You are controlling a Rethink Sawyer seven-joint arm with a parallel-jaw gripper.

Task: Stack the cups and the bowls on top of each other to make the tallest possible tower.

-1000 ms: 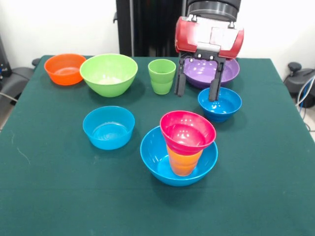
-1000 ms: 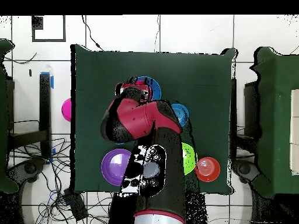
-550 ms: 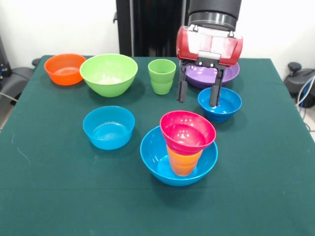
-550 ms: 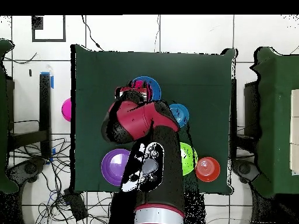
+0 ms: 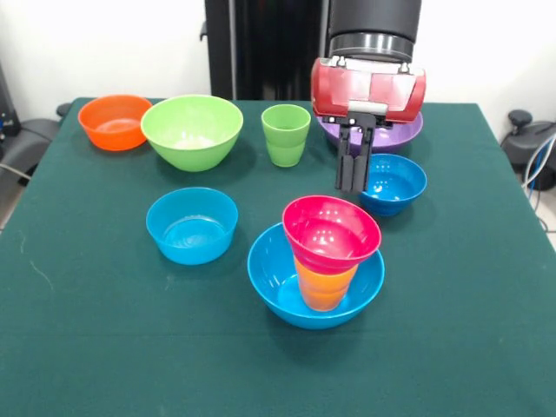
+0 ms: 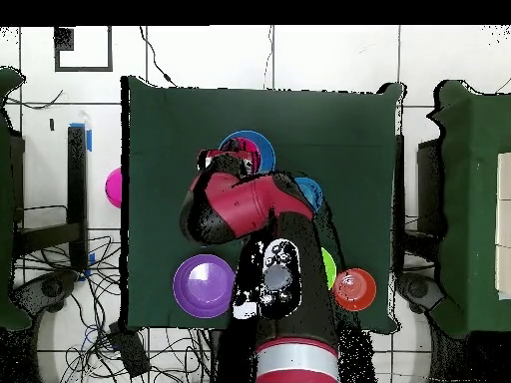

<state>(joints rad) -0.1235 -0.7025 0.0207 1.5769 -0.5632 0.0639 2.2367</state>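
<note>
Your gripper [image 5: 354, 184] has its fingers closed on nothing, in the air above the table, behind the tower [image 5: 323, 261] of large blue bowl, orange cup, pink bowl; next, lift it clear

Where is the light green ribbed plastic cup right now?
In the front view, the light green ribbed plastic cup stands upright toward the table's far side, between the large lime green bowl and the wide purple bowl.
</note>
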